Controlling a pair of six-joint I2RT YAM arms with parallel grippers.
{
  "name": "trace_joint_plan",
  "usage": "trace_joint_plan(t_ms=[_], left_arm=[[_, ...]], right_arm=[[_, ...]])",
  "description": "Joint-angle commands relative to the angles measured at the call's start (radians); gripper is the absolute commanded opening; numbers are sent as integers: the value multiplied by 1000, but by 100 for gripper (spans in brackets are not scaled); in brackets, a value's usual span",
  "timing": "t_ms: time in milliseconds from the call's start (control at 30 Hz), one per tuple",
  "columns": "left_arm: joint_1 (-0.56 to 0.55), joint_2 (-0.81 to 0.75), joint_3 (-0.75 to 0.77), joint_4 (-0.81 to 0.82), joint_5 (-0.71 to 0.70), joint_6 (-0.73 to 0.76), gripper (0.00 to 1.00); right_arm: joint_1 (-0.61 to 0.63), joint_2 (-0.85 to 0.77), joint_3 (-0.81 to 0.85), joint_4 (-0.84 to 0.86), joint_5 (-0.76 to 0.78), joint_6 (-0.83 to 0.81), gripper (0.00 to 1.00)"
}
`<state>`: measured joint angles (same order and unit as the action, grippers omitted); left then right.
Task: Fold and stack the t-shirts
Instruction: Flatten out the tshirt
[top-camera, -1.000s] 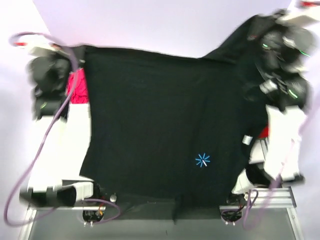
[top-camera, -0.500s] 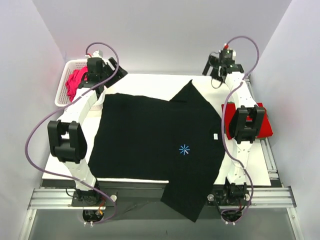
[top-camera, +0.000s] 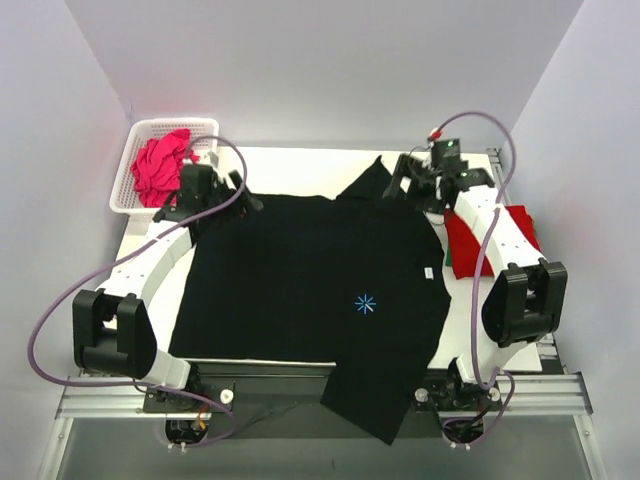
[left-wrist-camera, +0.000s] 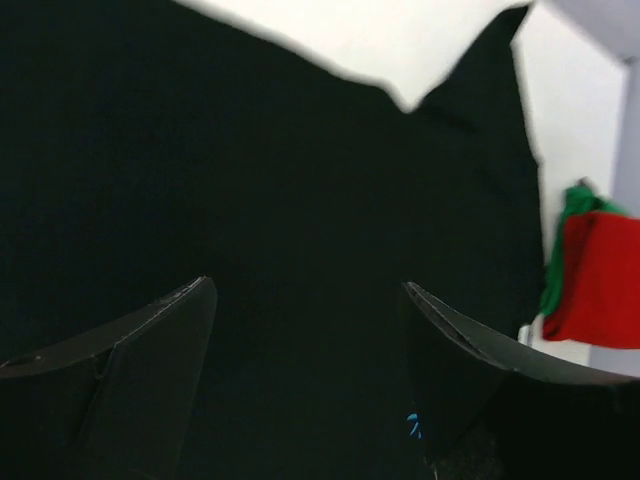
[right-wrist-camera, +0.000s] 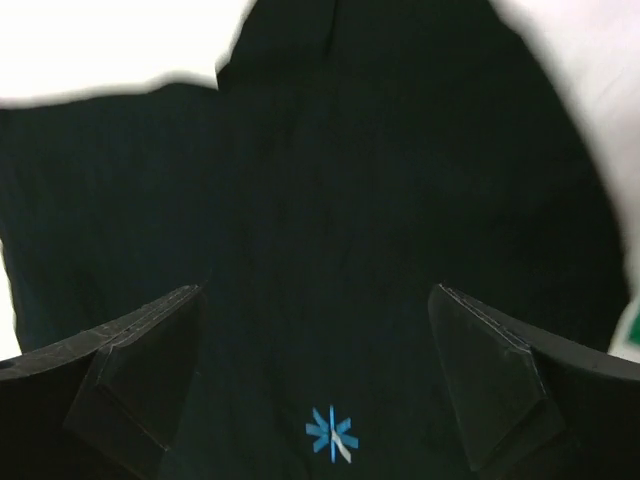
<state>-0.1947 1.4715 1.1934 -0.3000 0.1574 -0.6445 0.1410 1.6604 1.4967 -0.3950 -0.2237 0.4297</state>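
Note:
A black t-shirt (top-camera: 310, 280) with a small blue star print (top-camera: 367, 303) lies spread flat over most of the white table, one sleeve pointing toward the far side. My left gripper (top-camera: 238, 200) (left-wrist-camera: 308, 288) hovers open over the shirt's far-left corner with nothing between its fingers. My right gripper (top-camera: 405, 180) (right-wrist-camera: 315, 290) is open and empty above the far-right sleeve; the star print (right-wrist-camera: 331, 434) shows below it. A red t-shirt (top-camera: 518, 226) (left-wrist-camera: 598, 280) lies folded at the right, partly hidden by the right arm. A magenta-pink t-shirt (top-camera: 160, 165) is bunched in the basket.
The white mesh basket (top-camera: 138, 140) stands at the far-left corner. The black shirt's lower part (top-camera: 370, 400) hangs over the table's near edge between the arm bases. A green edge (top-camera: 449, 262) shows beside the red shirt. Grey walls close in the back and sides.
Both grippers opened and let go of the black shirt, which dropped flat onto the table. Both arms then drew in from the far corners to above the shirt's far edge.

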Motion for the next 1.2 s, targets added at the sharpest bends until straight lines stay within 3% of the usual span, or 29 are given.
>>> trace_joint_plan(t_ms=[0,167,367,833,1167], left_arm=[[-2,-34,-84,-79,-19,14,84],[-2,21,-135,-139,-9,8,86],[3,78,-169,-93,-22,0,87],[12,344,-77,-68,-24,2,87],[18,555,184,-122,-29,39,87]], right_arm=[[40,-20,-105,-76,-58,-2,100],[69,-36,-265,-85,-74,35,100],[65,41,-279,-88,-65,21,100],[-3,357,-72,-162,-40,7,100],[-41,599,293,-284,-48,-2,100]])
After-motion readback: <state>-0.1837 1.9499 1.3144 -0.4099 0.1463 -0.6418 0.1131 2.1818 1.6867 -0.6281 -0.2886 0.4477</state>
